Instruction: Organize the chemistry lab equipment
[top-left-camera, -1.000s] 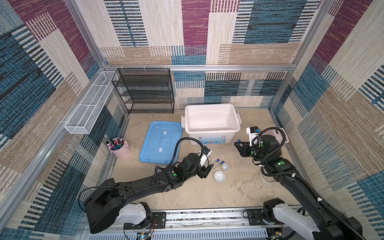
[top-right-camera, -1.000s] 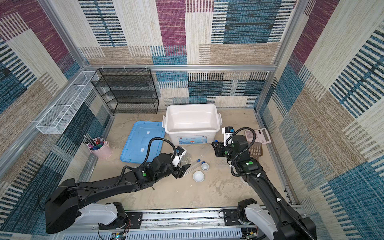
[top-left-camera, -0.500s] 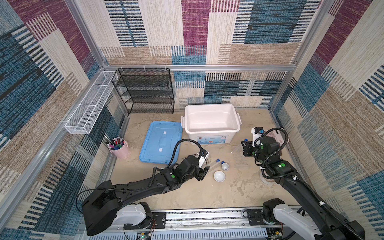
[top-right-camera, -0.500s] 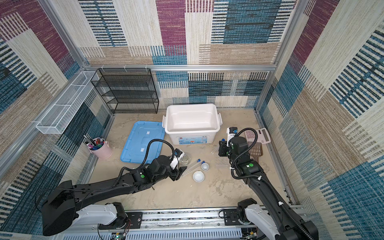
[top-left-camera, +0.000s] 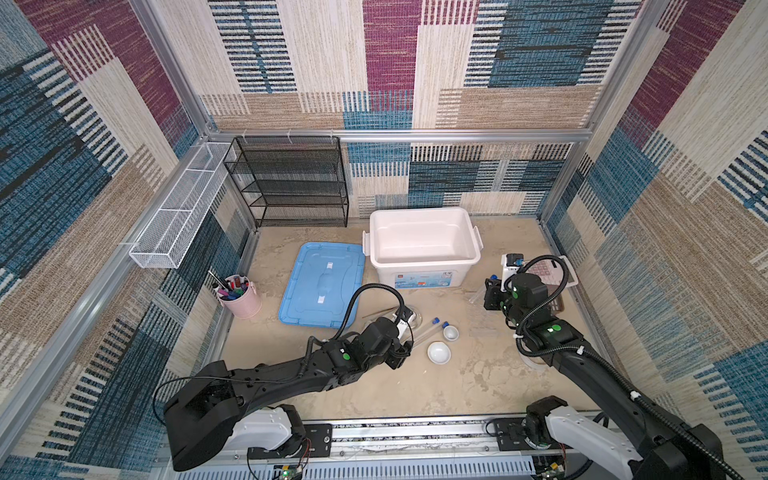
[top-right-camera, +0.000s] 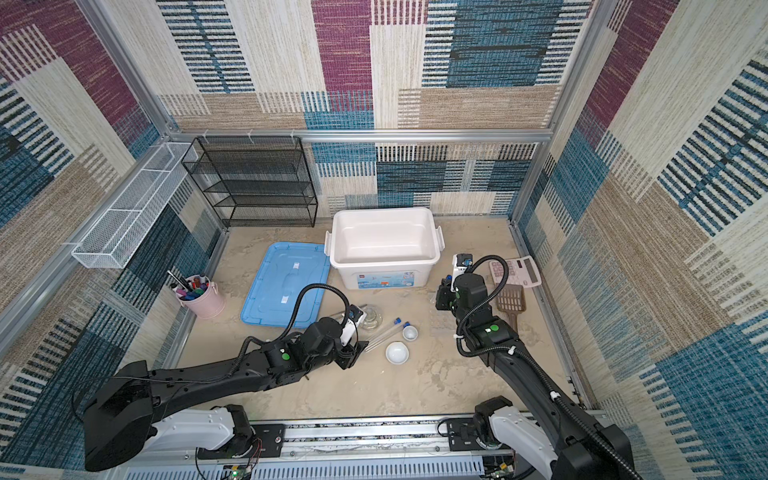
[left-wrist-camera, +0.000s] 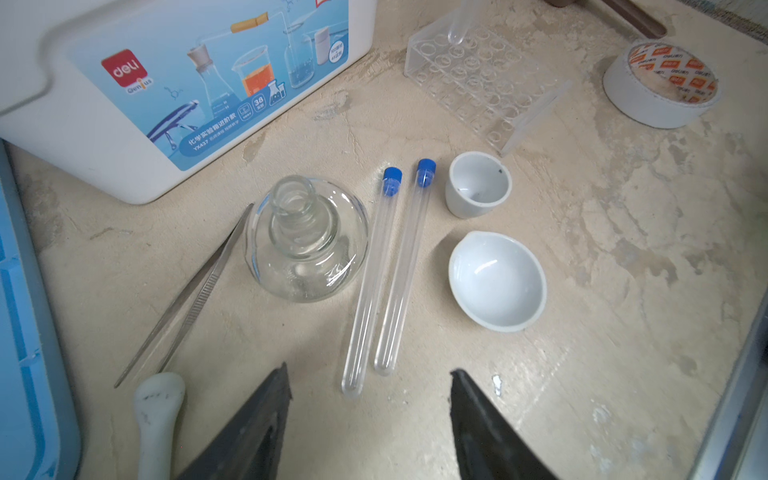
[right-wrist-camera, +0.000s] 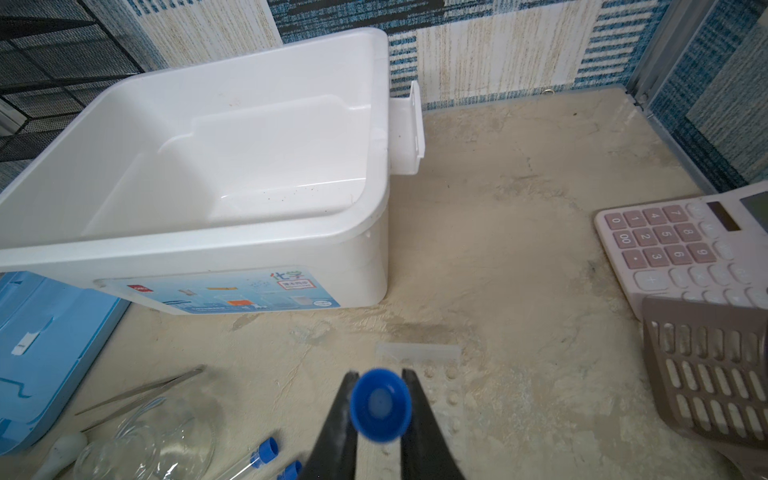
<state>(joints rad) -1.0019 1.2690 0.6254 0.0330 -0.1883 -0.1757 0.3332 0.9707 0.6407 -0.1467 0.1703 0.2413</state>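
Note:
My right gripper (right-wrist-camera: 380, 373) is shut on a blue-capped test tube (right-wrist-camera: 380, 405), which hangs upright over the clear rack (left-wrist-camera: 478, 79). In both top views that gripper (top-left-camera: 492, 297) (top-right-camera: 442, 297) is right of the white box. My left gripper (left-wrist-camera: 370, 374) stands open and empty just short of the round ends of two capped test tubes (left-wrist-camera: 374, 274) lying side by side. Beside them are a glass flask (left-wrist-camera: 307, 241), tweezers (left-wrist-camera: 191, 295), a white pestle (left-wrist-camera: 156, 411), a small white cup (left-wrist-camera: 478, 183) and a shallow white dish (left-wrist-camera: 496, 278).
An open white box (top-left-camera: 424, 216) stands at the back with its blue lid (top-left-camera: 322, 286) to its left. A pink pen cup (top-left-camera: 241, 297), a calculator (top-right-camera: 517, 270), a brown scoop (top-right-camera: 511, 301), a tape roll (left-wrist-camera: 660, 83) and a black shelf (top-left-camera: 291, 183) ring the floor.
My left gripper has drawn back from the flask toward the front and its jaws have narrowed a little. My right gripper has shifted slightly right with the tube, which now hangs over the rack.

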